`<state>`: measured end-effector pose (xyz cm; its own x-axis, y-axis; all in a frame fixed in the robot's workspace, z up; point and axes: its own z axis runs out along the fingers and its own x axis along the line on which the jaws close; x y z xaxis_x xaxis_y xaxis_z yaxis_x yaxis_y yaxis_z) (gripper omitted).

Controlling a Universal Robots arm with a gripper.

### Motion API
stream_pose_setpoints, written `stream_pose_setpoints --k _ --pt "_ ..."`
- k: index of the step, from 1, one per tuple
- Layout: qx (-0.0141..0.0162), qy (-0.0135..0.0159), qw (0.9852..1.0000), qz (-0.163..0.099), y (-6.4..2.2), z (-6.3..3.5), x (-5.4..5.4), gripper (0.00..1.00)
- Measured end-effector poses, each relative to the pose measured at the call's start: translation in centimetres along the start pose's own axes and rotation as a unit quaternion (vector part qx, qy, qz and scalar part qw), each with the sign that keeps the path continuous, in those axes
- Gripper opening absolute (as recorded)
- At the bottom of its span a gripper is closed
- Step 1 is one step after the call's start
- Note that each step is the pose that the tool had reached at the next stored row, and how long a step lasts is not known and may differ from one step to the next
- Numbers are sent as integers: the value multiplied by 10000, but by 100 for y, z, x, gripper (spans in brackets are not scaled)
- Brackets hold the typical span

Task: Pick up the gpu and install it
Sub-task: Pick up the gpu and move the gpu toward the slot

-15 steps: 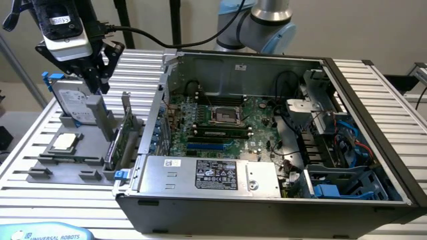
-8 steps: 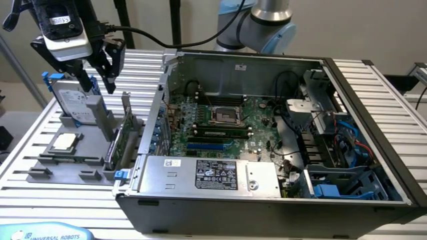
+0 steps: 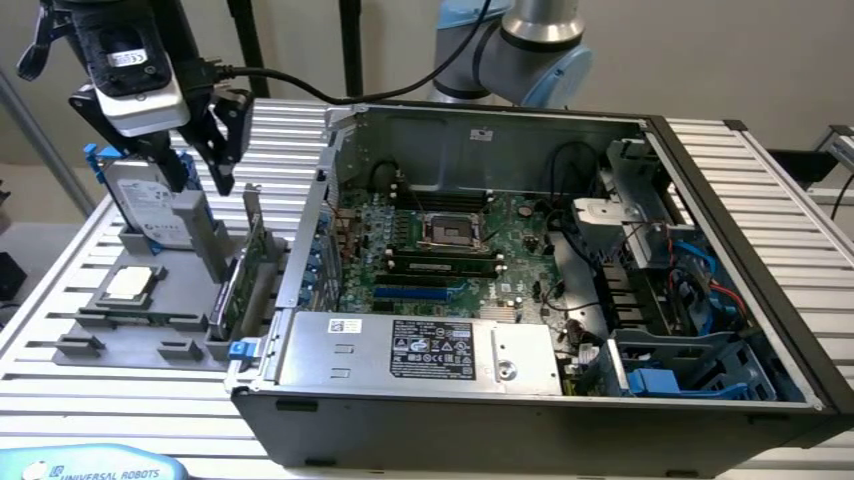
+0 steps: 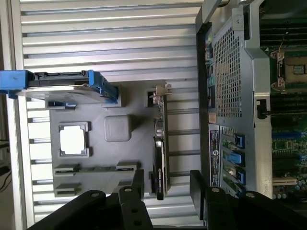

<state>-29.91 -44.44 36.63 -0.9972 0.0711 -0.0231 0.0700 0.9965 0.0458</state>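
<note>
While the gripper (image 3: pixel 200 170) hangs over a grey tray (image 3: pixel 94 330) on the slatted metal table (image 3: pixel 80 400), its wrist points steeply downward, with a white camera block (image 3: pixel 134 75) mounted above the fingers and a black cable trailing off it. At the exterior view's top centre, the arm's upper joints (image 3: pixel 534 45) rise behind the computer case (image 3: pixel 534 420).

Outside the fingers, on the side away from the case, a silver hard drive (image 3: pixel 140 200) with blue rails stands upright in its tray slot. A small square CPU chip (image 3: pixel 130 283) lies flat in a recess near it.

The two black fingers (image 4: pixel 136 184) are spread wide and grip nothing. In the wrist view the gripper (image 4: pixel 167 189) is lined up over the gpu (image 4: pixel 159 148). The card's thin top edge runs between the two fingers, with a gap showing on either side. The gpu (image 3: pixel 248 285) stands on edge in the tray slot nearest the case, with its silver bracket end up and its green board showing. In the exterior view the fingertips sit just above it, and I cannot tell whether they touch it.

Beyond the finger on the case side, the case lies on its side with its panel off. Inside are a green motherboard (image 3: pixel 454 250) and a silver power supply (image 3: pixel 400 350).
</note>
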Motion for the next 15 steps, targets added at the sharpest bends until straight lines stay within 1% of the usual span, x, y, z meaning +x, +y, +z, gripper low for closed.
stream_pose_setpoints --k 15 --pt "0 0 10000 -5 -14 272 28 51"
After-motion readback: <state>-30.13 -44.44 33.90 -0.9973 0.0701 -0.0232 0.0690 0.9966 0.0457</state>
